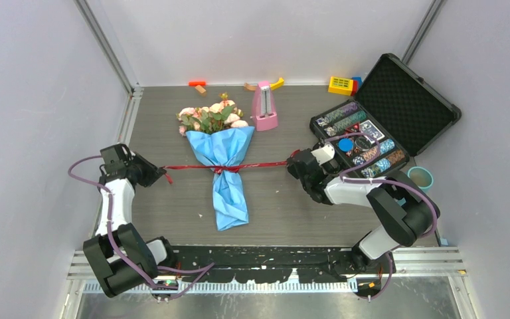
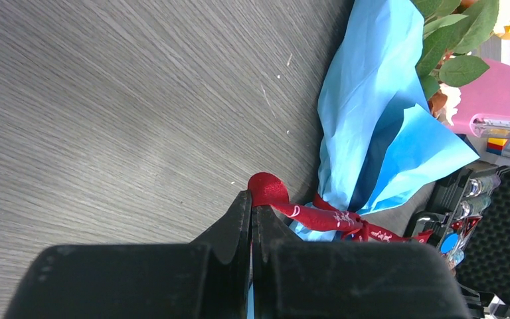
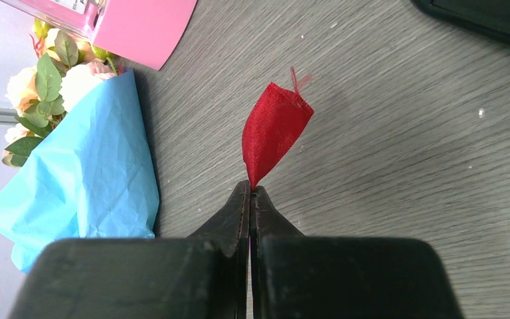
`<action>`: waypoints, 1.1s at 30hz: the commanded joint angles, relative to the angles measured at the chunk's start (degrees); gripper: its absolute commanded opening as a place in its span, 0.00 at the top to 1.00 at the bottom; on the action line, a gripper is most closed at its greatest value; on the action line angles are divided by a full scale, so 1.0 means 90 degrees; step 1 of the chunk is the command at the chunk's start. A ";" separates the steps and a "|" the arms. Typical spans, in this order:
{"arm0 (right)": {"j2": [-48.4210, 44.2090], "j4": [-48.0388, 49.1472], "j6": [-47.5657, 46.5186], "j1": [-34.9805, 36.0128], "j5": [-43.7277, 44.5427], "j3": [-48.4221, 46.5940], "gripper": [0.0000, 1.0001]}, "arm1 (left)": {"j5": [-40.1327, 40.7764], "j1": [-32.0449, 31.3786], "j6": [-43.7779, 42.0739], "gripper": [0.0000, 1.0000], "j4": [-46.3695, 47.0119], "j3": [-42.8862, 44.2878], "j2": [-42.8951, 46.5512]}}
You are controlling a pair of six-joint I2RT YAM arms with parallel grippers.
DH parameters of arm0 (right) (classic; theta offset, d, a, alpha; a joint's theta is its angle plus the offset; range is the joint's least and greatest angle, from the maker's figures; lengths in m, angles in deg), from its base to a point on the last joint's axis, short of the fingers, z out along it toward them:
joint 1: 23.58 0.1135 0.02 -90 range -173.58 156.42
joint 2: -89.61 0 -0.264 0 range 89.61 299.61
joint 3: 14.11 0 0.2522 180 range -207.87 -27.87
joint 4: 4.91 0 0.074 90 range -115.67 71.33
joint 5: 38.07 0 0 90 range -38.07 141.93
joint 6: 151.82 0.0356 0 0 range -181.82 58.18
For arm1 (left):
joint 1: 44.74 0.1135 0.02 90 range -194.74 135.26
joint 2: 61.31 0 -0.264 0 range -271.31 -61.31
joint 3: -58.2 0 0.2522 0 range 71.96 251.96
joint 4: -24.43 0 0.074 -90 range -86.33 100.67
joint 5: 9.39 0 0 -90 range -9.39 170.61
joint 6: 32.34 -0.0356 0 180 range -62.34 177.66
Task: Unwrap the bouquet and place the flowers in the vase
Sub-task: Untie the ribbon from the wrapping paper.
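The bouquet [image 1: 224, 154] lies in the middle of the table, a blue paper cone [image 2: 372, 100] with its pink and peach flowers [image 1: 209, 118] pointing to the back. A dark red ribbon [image 1: 192, 167] is knotted round the cone and stretches taut to both sides. My left gripper [image 1: 161, 174] is shut on the ribbon's left end [image 2: 272, 191]. My right gripper [image 1: 293, 161] is shut on the right end, and a short red tail [image 3: 273, 129] sticks out past its tips. The teal vase [image 1: 420, 177] stands at the far right, behind the right arm.
A pink metronome-shaped object [image 1: 264, 106] stands just right of the flowers. An open black case of poker chips [image 1: 372, 133] fills the right back. Small toy blocks [image 1: 342, 85] and bits [image 1: 198, 84] lie along the back wall.
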 commanded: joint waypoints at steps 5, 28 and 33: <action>-0.0303 0.0035 -0.0114 -0.0061 0.0541 0.0043 1.00 | -0.0137 0.0296 -0.0267 1.00 -0.0236 0.0460 0.0216; -0.0674 -0.0118 -0.0423 -0.0070 0.0645 0.0091 1.00 | 0.0215 0.0787 -0.0562 1.00 -0.0511 0.1008 0.0175; -0.0733 -0.0134 -0.0495 -0.0069 0.0621 0.0077 1.00 | 0.0301 0.0849 -0.0536 1.00 -0.0462 0.1153 0.0076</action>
